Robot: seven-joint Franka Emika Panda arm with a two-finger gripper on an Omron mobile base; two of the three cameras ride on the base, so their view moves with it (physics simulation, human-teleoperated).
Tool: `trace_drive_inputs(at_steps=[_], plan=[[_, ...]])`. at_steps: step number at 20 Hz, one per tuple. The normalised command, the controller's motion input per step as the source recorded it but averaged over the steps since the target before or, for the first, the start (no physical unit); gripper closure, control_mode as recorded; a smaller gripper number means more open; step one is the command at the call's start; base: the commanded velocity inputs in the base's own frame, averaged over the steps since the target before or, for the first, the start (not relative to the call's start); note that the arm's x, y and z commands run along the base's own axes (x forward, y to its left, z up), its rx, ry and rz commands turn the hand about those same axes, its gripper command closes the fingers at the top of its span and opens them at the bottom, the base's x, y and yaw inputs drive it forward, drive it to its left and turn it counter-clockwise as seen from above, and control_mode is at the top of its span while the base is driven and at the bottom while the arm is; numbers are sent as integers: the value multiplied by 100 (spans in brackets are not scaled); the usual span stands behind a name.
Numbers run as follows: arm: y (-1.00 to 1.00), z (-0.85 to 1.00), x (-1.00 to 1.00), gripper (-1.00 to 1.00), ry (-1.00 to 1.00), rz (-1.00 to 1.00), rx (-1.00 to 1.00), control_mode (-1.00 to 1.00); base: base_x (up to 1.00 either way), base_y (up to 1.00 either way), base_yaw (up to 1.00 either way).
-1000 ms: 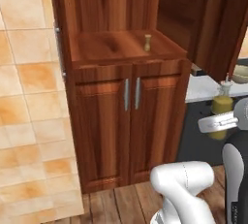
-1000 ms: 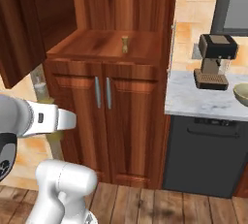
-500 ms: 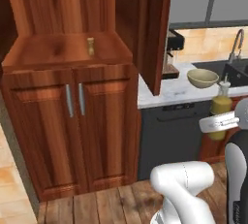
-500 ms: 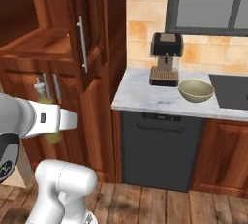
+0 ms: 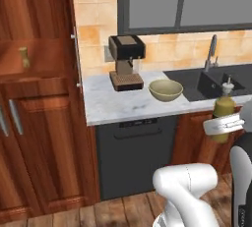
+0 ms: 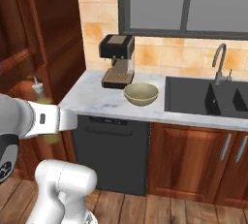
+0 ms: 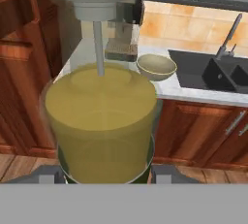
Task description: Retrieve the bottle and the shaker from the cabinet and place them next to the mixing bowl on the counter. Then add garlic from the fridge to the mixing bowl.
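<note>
My gripper [image 5: 224, 125] is shut on the olive-green bottle [image 5: 223, 107], which stands upright with its pale cap on top, out in front of the lower cabinets to the right of the bowl. In the hand view the bottle [image 7: 99, 121] bulks between the fingers [image 7: 167, 173]. From the right side, the bottle [image 6: 37, 88] pokes up behind my hand [image 6: 54, 120]. The olive-yellow mixing bowl [image 5: 166, 90] [image 6: 141, 93] [image 7: 156, 67] sits on the white marble counter [image 5: 115, 107] [image 6: 94, 99]. A small shaker [image 5: 23, 56] stands on the open shelf of the dark wood cabinet [image 5: 34, 123].
A coffee machine [image 5: 126, 61] [image 6: 116, 59] stands on the counter left of the bowl. The dark sink [image 5: 211, 81] [image 6: 203, 97] with its faucet [image 5: 211, 51] lies to the right. A dark dishwasher front [image 5: 133, 152] is under the counter, with an open cabinet door [image 6: 46, 24] at the left.
The whole picture has shifted: the base has driven right, from facing the cabinet to facing the counter and sink. The bottle stays in my grip.
</note>
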Motion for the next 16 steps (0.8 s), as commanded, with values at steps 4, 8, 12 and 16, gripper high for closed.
trace_drive_inputs(at_steps=[4,8,12,16], plan=[[0,0,0,100,0,0,0,100,87,-98,5],[0,0,0,100,0,0,0,100,68,-75,9],[0,0,0,100,0,0,0,100,38,-16,12],[0,0,0,100,0,0,0,100,33,0,7]])
